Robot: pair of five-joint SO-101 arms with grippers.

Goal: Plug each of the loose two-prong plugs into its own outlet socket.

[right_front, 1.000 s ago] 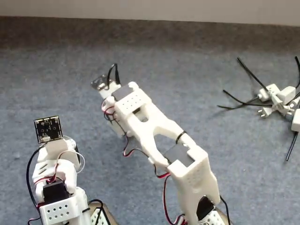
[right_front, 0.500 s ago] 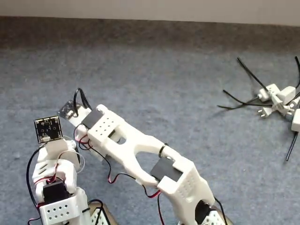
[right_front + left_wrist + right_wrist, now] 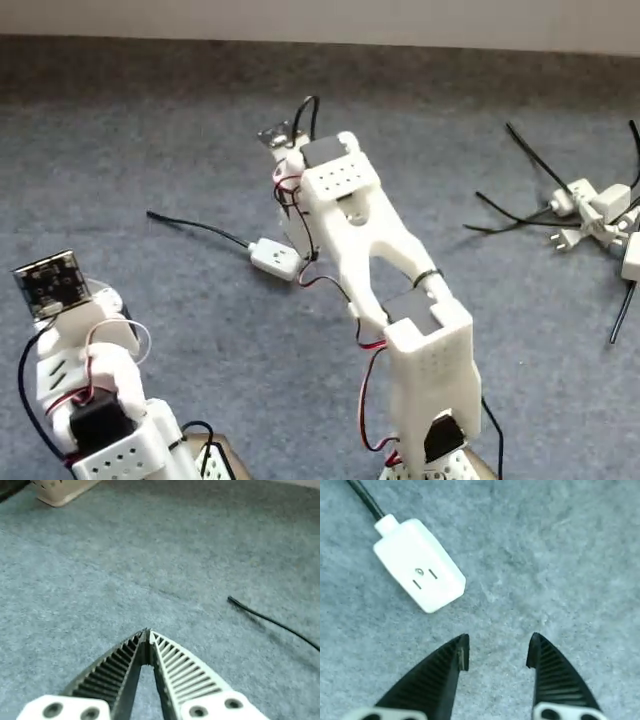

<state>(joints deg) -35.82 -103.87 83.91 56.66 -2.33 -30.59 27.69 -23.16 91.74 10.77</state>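
Spread and empty, the right gripper (image 3: 498, 645) is hovering just beside the white rectangular plastic outlet socket (image 3: 419, 565) on the grey carpeted surface (image 3: 560, 555), probably risking nudging that light block askew on descent.

Closed fingers (image 3: 112, 672) over carpet (image 3: 90, 565), black cable (image 3: 272, 623) nearby
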